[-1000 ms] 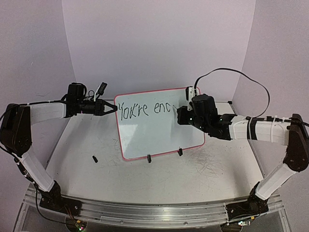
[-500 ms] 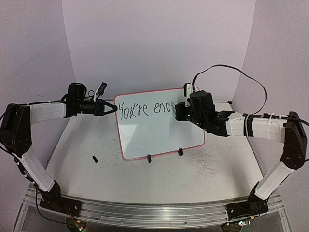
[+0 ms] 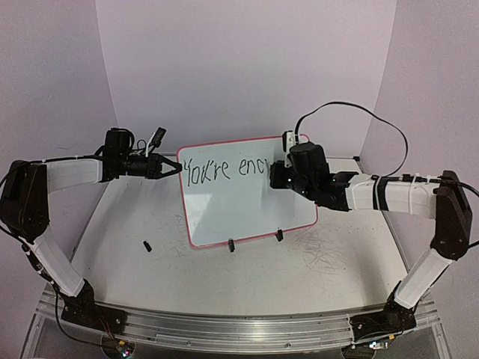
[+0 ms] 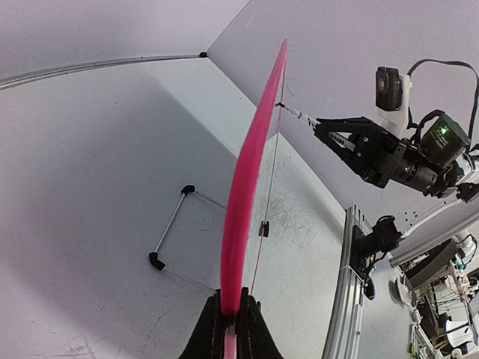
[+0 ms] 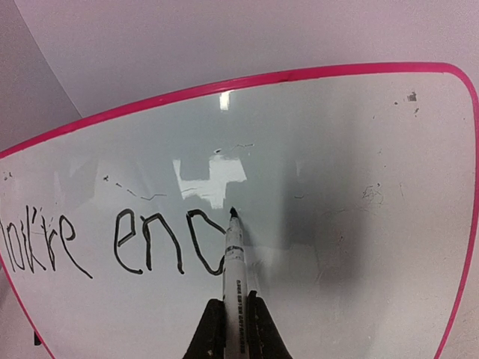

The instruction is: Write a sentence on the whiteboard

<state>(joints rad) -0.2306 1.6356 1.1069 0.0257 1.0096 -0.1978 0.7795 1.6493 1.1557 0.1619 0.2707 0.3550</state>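
Writing the sentence (image 5: 120,247) is the step I am on, and I think I am only partway through it. My right gripper (image 5: 236,310) is squeezed tight around a white marker (image 5: 233,258) with a black tip. The tip touches the whiteboard (image 5: 352,187) just right of the top of a round curve. The words on the board read "You're enc". That last curve looks to me like a finished "c".

The whiteboard stands in the middle of the table (image 3: 150,269), between my two arms. It leans back a little on its black clip feet (image 3: 231,245). My left gripper (image 4: 228,318) is pinched closed on the pink rim (image 4: 251,164) at the board's top left corner, so the board cannot slide or tip.

Next I think I need to bring the tip down to draw the letter after the "c". I should press softly, because a hard push could rock the board back. My left gripper needs to hold firm while I do it. After that I need to lift the tip a bit and move it to the right for the next letter. The board is bare on that side and below the words, so there is room for more.
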